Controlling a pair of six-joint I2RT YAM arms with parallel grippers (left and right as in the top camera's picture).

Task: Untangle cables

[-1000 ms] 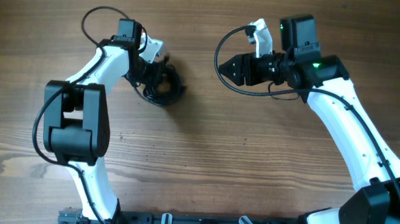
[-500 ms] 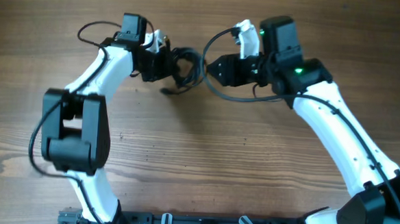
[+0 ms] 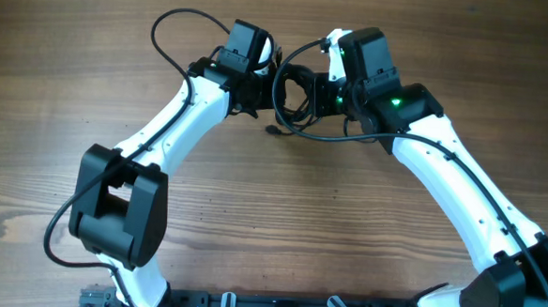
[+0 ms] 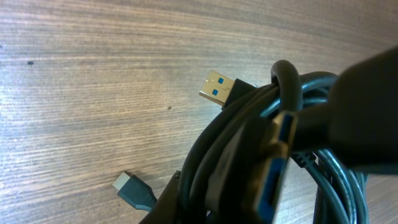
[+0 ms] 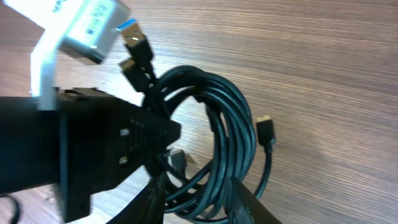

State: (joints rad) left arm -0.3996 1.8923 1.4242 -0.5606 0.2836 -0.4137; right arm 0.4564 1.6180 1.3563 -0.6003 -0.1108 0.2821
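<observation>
Pinching cables (image 3: pixel 292 96) at far centre, L pincer (image 3: pixel 259 89) is pressed together on them; R pincer (image 3: pixel 317 92) just right of clump; it's part open.

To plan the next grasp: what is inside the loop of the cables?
Wooden table shows through the loop of cables. The left gripper, shut on the cables, covers part of the loop, so anything there cannot be seen.

Evenly, softly lit; faint shadows on the brown wood-grain desk (image 3: pixel 252 218). Sharp overhead; blurred on thin black coiled cables (image 4: pixel 236 162) close against the left hand (image 3: pixel 266 85).
</observation>
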